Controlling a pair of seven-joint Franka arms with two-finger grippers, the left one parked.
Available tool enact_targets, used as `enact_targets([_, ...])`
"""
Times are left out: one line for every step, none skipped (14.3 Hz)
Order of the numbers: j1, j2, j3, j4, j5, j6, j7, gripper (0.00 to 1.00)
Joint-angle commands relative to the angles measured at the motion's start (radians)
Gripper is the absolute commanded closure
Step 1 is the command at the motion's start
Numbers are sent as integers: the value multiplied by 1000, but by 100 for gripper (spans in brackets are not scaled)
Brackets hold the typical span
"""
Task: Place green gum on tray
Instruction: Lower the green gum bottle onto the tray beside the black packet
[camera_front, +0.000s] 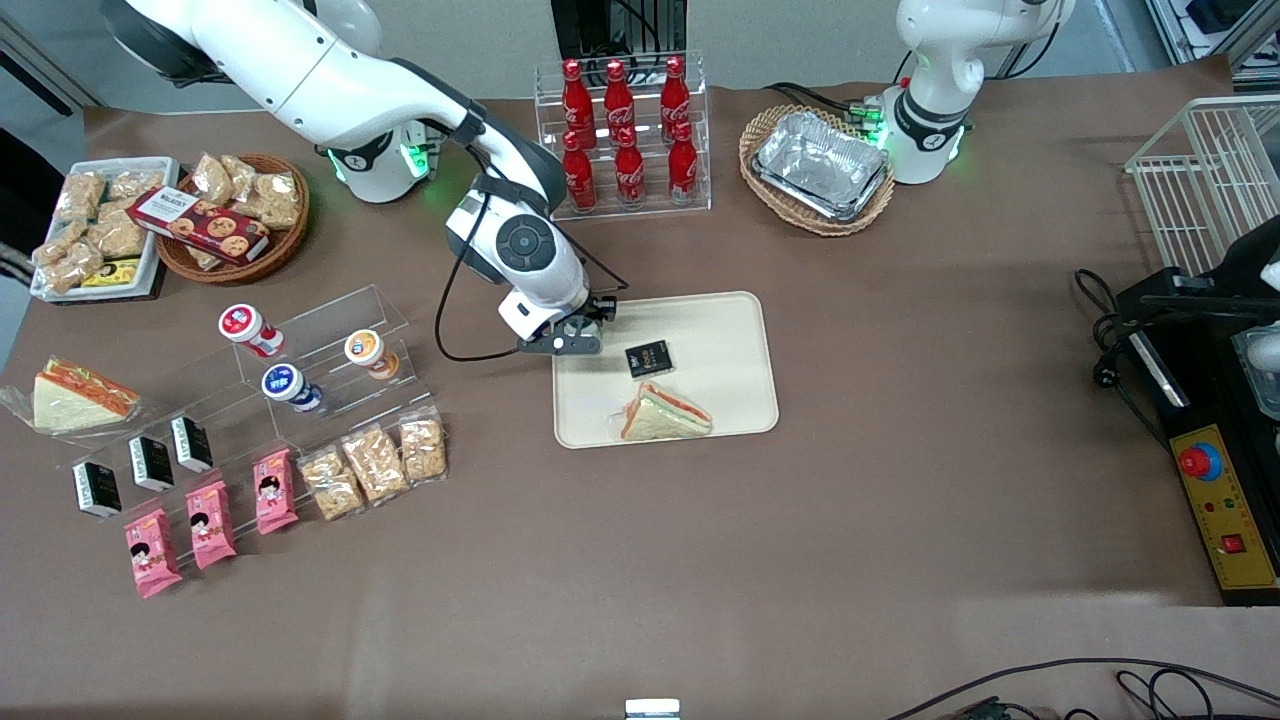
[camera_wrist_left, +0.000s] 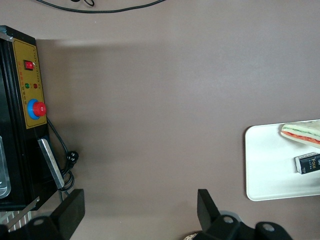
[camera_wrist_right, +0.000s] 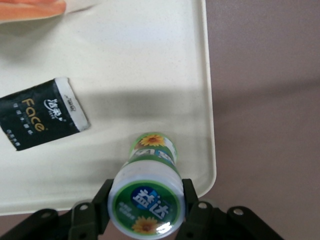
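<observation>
In the right wrist view the green gum (camera_wrist_right: 147, 192), a white bottle with a green-ringed lid and sunflower label, sits between my gripper (camera_wrist_right: 146, 204) fingers, which are shut on it. Its base hangs over the cream tray (camera_wrist_right: 150, 60) near the tray's rim. In the front view my gripper (camera_front: 572, 335) is at the tray (camera_front: 735, 345) corner nearest the working arm's base; the gum is hidden under the hand there.
On the tray lie a black packet (camera_front: 649, 358) and a wrapped sandwich (camera_front: 664, 414); both show in the right wrist view, packet (camera_wrist_right: 42, 113) close to the gum. An acrylic stand with red-, blue- and orange-lidded bottles (camera_front: 283, 357) lies toward the working arm's end. Cola bottles (camera_front: 622, 135) stand farther back.
</observation>
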Motion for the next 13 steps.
enact_targets([8,41,-15,29,-36,15,30,69])
enact_targets([8,47,-15,30,-36,15,30,48])
enact_targets([8,49,-15,30,-36,15,30,28])
enact_targets([8,49,-15,32,-36,15,30,13])
enact_targets([8,49,-17,32,-36,15,30,11])
enact_targets([8,49,-23,32,-36,15,30,0])
enact_targets([7,47,-24,32,-36,13,32,0])
enact_targets([-1,44,-26,30,-36,6,32,0])
enact_targets([-7,31,-24,29,-34,-14,34,0])
enact_targets([-7,11,-24,29,-34,-39,32,0])
enact_targets([-7,-17,-23,32,-33,-60,35,0])
enact_targets([-12,-69,-21,32,-25,-78,29,0])
enact_targets([-35,-133,-18,35,-18,-117,24,0])
